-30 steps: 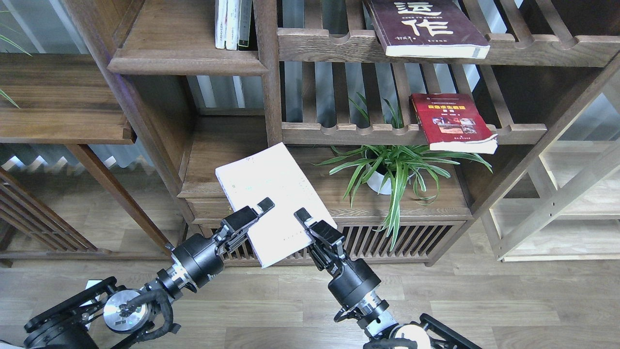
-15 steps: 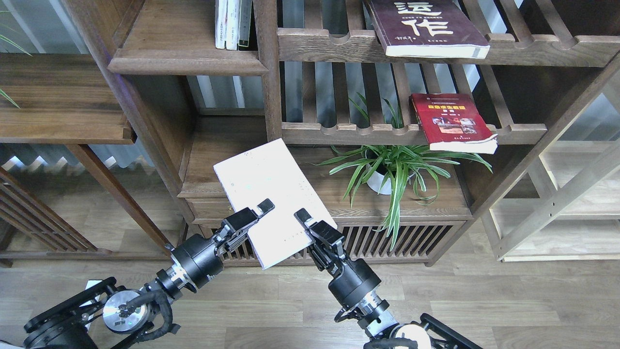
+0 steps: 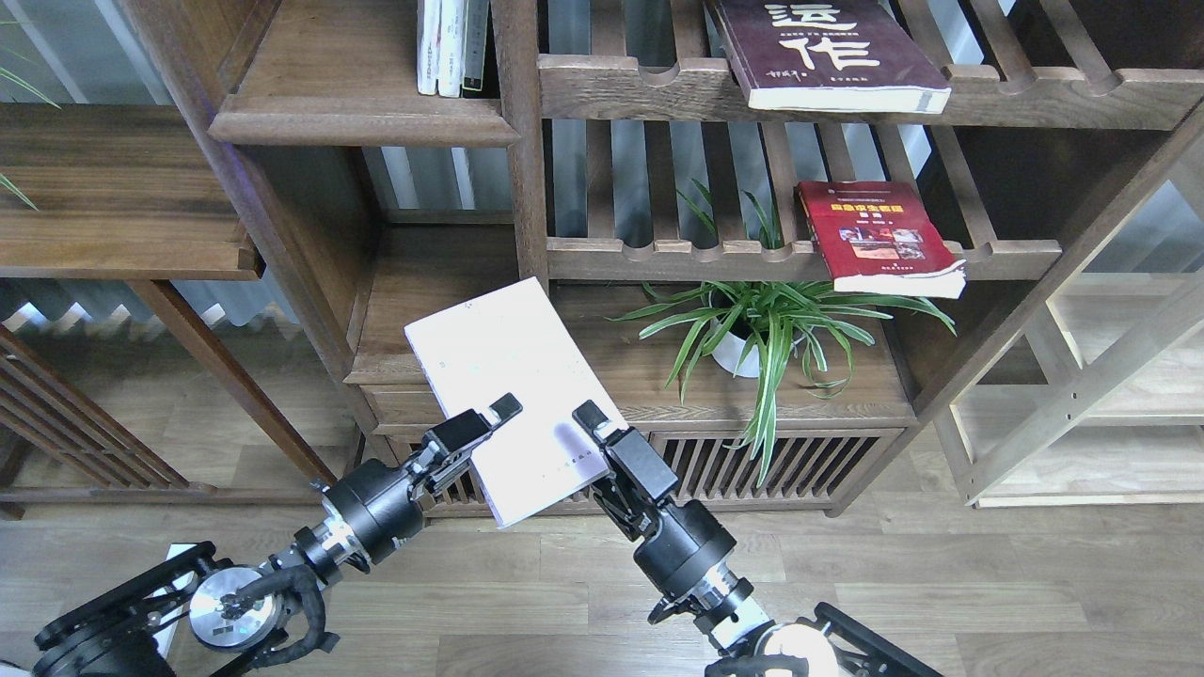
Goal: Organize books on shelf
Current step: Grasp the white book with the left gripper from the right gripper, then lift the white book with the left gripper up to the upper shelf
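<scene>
White-lilac book [image 3: 508, 381] is clamped at its near edge by left gripper [image 3: 484, 421], jaws closed on it. Beyond the jaws, its unsupported far end could sag or slip

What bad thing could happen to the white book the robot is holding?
The white book is pinched only at its near end by the left gripper, so it might slip or sag. Its far corner sits close to the post of the bookcase and could bump it. The potted plant just to the right could get brushed too.
</scene>
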{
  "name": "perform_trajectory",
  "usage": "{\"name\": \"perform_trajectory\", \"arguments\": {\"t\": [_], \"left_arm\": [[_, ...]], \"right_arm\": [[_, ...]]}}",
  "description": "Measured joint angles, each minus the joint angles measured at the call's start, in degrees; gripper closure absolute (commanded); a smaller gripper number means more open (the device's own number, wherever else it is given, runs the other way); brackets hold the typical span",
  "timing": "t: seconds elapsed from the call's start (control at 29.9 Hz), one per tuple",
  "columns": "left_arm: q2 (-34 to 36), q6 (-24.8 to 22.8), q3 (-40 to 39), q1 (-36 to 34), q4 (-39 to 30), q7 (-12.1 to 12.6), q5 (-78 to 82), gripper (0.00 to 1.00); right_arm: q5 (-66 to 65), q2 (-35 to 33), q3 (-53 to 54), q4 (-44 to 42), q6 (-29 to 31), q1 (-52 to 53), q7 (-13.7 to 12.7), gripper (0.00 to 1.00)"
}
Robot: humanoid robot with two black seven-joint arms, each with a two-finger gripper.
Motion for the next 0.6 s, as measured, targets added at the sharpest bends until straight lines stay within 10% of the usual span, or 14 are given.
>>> {"name": "perform_trajectory", "arguments": {"t": [0.6], "left_arm": [[10.4,-0.03,-8.97,1.13,-6.88,-0.31,10.04,1.0]], "right_arm": [[-1.15,-0.02,2.83,-5.38,0.01,1.28,0.01,0.01]]}}
